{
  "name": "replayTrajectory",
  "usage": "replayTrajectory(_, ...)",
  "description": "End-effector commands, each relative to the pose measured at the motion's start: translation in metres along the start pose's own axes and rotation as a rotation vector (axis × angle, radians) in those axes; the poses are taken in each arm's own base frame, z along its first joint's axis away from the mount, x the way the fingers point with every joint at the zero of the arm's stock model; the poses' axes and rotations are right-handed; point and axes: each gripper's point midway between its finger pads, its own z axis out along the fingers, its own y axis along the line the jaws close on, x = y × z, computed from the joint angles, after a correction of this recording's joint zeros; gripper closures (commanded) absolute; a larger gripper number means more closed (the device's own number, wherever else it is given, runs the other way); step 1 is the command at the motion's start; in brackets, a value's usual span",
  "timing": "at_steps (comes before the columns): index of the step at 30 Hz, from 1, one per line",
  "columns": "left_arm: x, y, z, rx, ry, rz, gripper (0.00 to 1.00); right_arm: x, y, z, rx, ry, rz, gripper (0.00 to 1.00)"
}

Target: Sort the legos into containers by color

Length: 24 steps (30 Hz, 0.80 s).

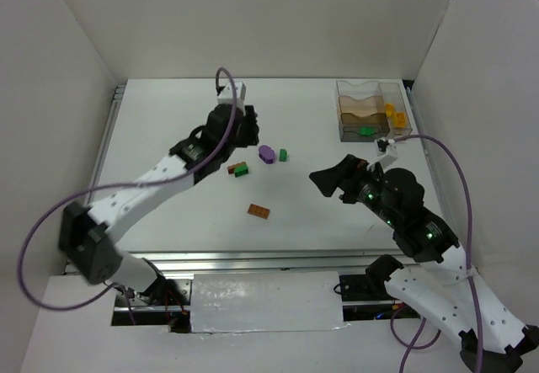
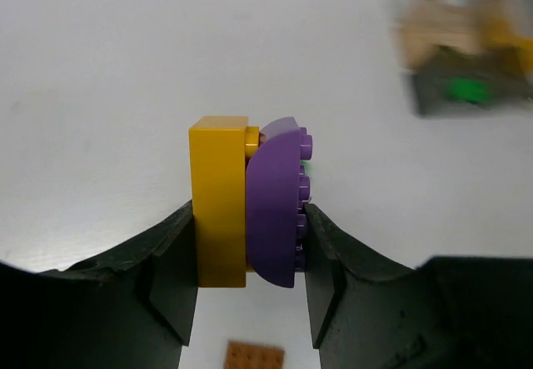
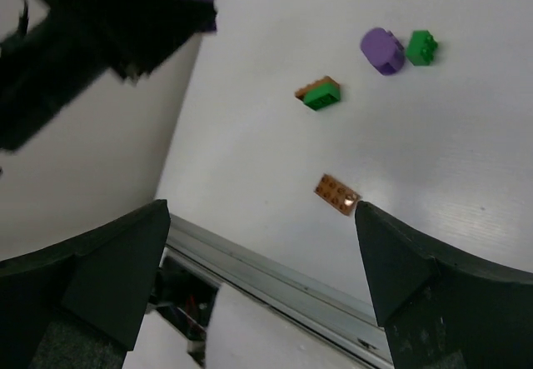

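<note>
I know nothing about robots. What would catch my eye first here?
The left gripper clamps a yellow-and-purple brick stack, filling the left wrist view. Loose on the white table lie a purple brick beside a green brick, a brown-and-green pair and a brown brick. At the far right, a clear divided box holds a green piece and yellow pieces.

White bench (image 1: 210,221) boxed in by white walls (image 1: 269,19)
Walls rise from the bench's far, left and right edges; a metal rail (image 1: 253,260) runs along its near edge, with a crinkled white panel (image 1: 265,301) just beyond that edge
</note>
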Motion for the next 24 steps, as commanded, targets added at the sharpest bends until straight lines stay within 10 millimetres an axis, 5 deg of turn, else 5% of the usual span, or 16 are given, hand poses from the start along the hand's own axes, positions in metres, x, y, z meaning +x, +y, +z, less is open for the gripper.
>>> replayTrajectory(1, -0.014, -0.053, -0.065, 0.4, -0.196, 0.231, 1.0, -0.043, 0.043, -0.021, -0.147, -0.148, 0.144, 0.01)
replayTrajectory(2, -0.032, -0.067, -0.102, 0.525, -0.291, 0.224, 1.0, -0.044, 0.047, -0.022, -0.167, -0.151, 0.15, 0.01)
replayTrajectory(3, -0.008, -0.076, -0.116, 0.648, -0.258, 0.271, 1.0, -0.044, 0.057, -0.021, -0.216, -0.139, 0.151, 0.01)
replayTrajectory(4, -0.016, -0.078, -0.141, 0.706, -0.314, 0.287, 1.0, -0.041, 0.064, -0.022, -0.248, -0.115, 0.157, 0.03)
replayTrajectory(10, 0.015, -0.104, -0.207, 0.938, -0.286, 0.41, 1.0, -0.033, 0.088, -0.022, -0.368, -0.056, 0.183, 0.06)
replayTrajectory(16, 0.043, -0.122, -0.224, 0.978, -0.217, 0.517, 1.0, -0.015, 0.101, -0.003, -0.307, 0.03, 0.173, 0.1)
replayTrajectory(18, 0.044, -0.124, -0.224, 0.964, -0.227, 0.525, 1.0, -0.008, 0.092, 0.009, -0.216, 0.04, 0.166, 0.13)
replayTrajectory(24, 0.046, -0.13, -0.222, 0.949, -0.217, 0.542, 1.0, 0.016, 0.103, 0.015, -0.244, 0.064, 0.158, 0.35)
